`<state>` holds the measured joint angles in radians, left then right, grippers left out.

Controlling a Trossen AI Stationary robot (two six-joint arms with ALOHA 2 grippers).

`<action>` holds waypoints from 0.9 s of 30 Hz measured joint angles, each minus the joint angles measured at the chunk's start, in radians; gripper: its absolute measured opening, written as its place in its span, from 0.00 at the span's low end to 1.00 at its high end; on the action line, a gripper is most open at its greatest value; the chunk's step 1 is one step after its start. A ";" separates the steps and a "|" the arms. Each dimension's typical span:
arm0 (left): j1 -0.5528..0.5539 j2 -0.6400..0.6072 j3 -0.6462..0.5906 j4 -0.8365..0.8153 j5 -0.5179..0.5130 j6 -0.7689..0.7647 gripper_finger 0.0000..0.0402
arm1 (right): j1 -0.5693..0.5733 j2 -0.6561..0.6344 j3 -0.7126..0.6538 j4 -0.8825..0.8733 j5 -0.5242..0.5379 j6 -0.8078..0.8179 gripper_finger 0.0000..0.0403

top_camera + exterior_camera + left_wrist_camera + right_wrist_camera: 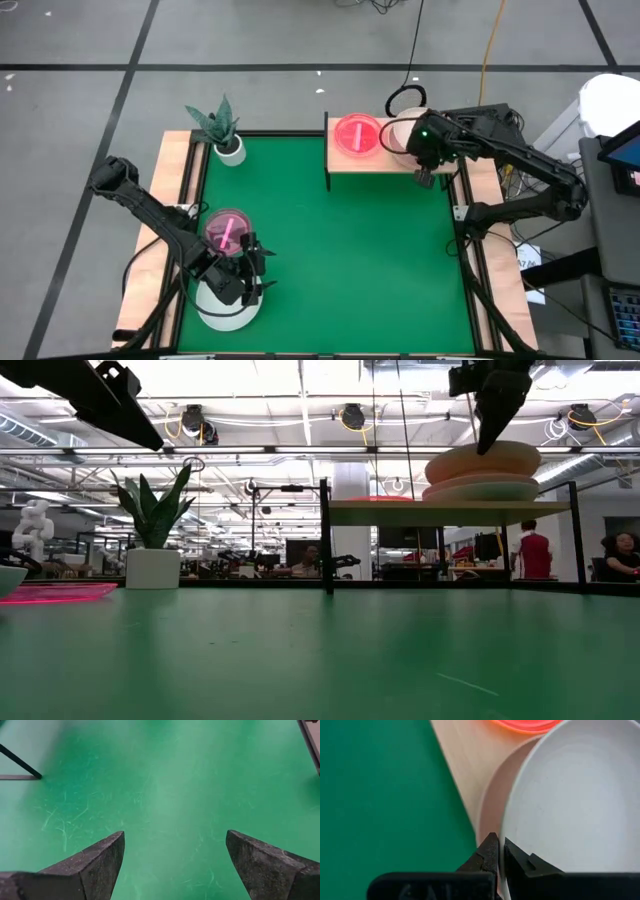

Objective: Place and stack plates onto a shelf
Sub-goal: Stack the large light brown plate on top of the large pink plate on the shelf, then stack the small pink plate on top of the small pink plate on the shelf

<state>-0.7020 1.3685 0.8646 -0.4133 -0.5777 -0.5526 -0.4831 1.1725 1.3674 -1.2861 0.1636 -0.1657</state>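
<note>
The right tool (498, 851) is clenched on the top plate's (570, 805) rim on the shelf (345, 160); the left tool (172, 860), released, is held far from the shelf.

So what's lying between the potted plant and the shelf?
Nothing: in the high view only bare green table separates the potted plant from the shelf.

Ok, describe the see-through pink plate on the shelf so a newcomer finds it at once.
Start at the green-topped table and go to the small light-wood shelf on dark legs at its far edge. The see-through pink plate lies flat on its left half; the stack of larger opaque pastel plates beside it is pale, not see-through.
</note>
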 joint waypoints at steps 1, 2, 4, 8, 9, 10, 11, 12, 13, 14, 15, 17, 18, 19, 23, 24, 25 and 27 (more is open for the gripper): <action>0.000 0.000 0.000 0.000 0.000 -0.001 0.87 | 0.000 0.001 0.000 0.001 -0.009 0.002 0.00; 0.000 0.000 0.000 0.000 0.000 -0.001 0.87 | 0.000 0.001 -0.003 0.005 -0.011 0.002 0.00; 0.000 0.000 0.000 0.003 0.000 -0.002 0.87 | 0.001 0.000 -0.019 0.009 -0.012 0.000 0.00; 0.000 0.000 0.000 0.005 0.000 -0.002 0.87 | 0.001 0.002 -0.065 0.022 -0.010 -0.002 0.03; 0.000 0.000 0.000 0.005 0.000 0.001 0.87 | 0.001 0.001 -0.075 0.024 -0.009 -0.003 0.03; 0.000 0.000 0.000 0.006 0.000 0.007 0.87 | 0.001 0.000 -0.085 0.030 -0.009 -0.003 0.04; 0.000 0.000 0.000 0.006 0.000 0.013 0.87 | 0.001 0.000 -0.095 0.037 -0.009 -0.003 0.05; 0.000 0.000 0.000 0.006 0.000 0.019 0.87 | 0.001 0.001 -0.105 0.044 -0.009 -0.003 0.05; 0.001 0.000 0.000 0.007 0.000 0.021 0.87 | 0.001 0.002 -0.113 0.049 -0.009 -0.003 0.06; 0.001 0.000 0.000 0.007 0.000 0.023 0.87 | 0.001 0.002 -0.120 0.053 -0.008 -0.003 0.07; 0.002 0.000 0.000 0.007 0.000 0.027 0.87 | 0.001 0.001 -0.124 0.058 -0.005 -0.005 0.07; 0.003 0.000 0.000 0.007 0.000 0.035 0.87 | 0.001 0.001 -0.129 0.068 0.002 -0.006 0.09; 0.003 0.000 0.000 0.007 0.000 0.037 0.87 | 0.001 0.001 -0.131 0.070 0.009 -0.006 0.09; 0.003 0.000 0.000 0.007 0.000 0.040 0.87 | 0.001 0.001 -0.131 0.073 0.017 -0.006 0.10; 0.003 0.000 0.000 0.007 0.000 0.042 0.87 | 0.001 -0.003 -0.131 0.079 0.019 -0.003 0.13; 0.003 0.000 0.000 0.007 0.000 0.042 0.87 | 0.001 -0.005 -0.131 0.081 0.019 -0.003 0.13; 0.003 0.000 0.000 0.007 0.000 0.042 0.87 | 0.001 -0.008 -0.131 0.085 0.019 -0.003 0.14; 0.003 0.000 0.000 0.007 0.000 0.042 0.87 | 0.001 -0.013 -0.131 0.086 0.019 0.000 0.15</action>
<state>-0.6991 1.3685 0.8643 -0.4061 -0.5777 -0.5110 -0.4817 1.1596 1.2366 -1.1998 0.1822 -0.1659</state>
